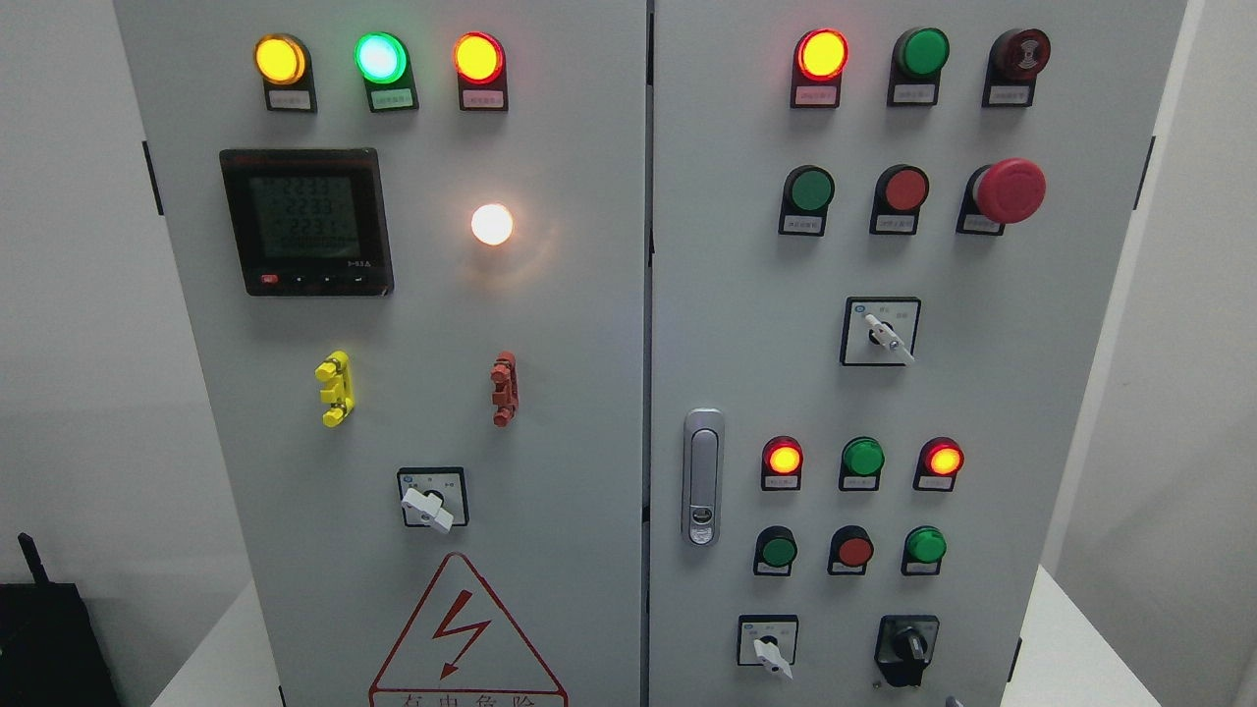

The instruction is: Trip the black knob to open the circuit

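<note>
While neither hand shows in the head view, so their state cannot be told, the black knob (908,648) sits at the lower right of the right cabinet door (1061,393), beside a white selector switch (769,650). Higher up stands a red mushroom button (1010,190).

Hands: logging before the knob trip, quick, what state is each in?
Left hand: not in view.
Right hand: not in view.
</note>
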`<action>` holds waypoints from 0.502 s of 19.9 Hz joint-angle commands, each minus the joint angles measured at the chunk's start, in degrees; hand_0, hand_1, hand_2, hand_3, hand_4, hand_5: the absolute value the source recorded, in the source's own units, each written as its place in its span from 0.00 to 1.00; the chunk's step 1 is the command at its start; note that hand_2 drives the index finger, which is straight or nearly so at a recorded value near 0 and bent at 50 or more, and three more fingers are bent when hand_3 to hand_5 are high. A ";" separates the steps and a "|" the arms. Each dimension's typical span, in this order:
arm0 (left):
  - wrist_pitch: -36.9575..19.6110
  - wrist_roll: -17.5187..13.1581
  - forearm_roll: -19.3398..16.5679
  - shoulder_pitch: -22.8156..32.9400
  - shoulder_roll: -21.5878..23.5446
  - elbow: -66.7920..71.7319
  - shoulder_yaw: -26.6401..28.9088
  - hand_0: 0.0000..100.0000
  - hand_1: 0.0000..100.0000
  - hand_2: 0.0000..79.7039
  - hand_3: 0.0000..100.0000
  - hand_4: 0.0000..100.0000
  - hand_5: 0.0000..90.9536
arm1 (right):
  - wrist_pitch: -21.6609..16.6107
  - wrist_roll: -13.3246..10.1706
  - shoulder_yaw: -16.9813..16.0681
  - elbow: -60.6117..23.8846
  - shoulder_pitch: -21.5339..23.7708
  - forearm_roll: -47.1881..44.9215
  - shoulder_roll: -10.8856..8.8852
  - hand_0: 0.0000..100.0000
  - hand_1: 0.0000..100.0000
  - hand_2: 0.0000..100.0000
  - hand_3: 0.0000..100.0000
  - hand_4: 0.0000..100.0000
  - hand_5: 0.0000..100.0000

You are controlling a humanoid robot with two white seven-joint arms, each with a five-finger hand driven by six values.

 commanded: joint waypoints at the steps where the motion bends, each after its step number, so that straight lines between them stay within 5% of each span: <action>1: -0.08 -0.02 -1.32 0.01 0.00 0.00 0.00 0.12 0.39 0.00 0.00 0.00 0.00 | 0.17 0.19 0.31 -0.07 -0.99 0.53 -0.06 0.00 0.00 0.00 1.00 1.00 1.00; 10: -0.17 -0.02 -1.32 0.01 0.00 0.00 0.00 0.12 0.39 0.00 0.00 0.00 0.00 | 0.26 0.36 0.31 0.02 -1.60 0.61 -0.06 0.00 0.00 0.00 1.00 1.00 1.00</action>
